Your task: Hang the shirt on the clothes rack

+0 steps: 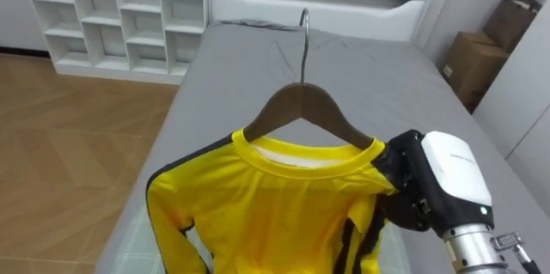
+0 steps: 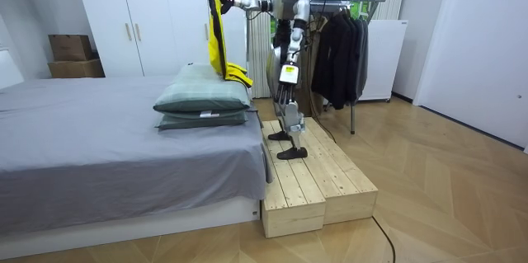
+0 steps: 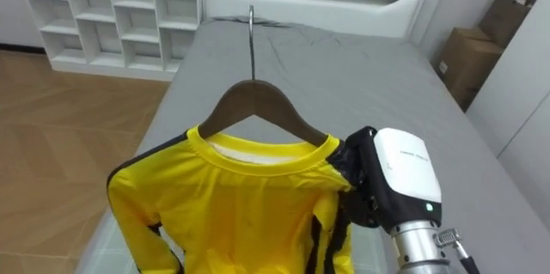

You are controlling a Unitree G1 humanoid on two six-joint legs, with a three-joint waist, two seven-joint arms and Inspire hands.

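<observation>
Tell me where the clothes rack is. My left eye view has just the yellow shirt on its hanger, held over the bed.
Observer: The clothes rack stands right behind the robot, with dark garments hanging on it.
Operator: What am I standing on?
Observer: A wooden platform set against the end of the bed.
Operator: Does the shirt hang free?
Observer: It seems not. The lower end of the yellow shirt appears to rest on two stacked green pillows.
</observation>
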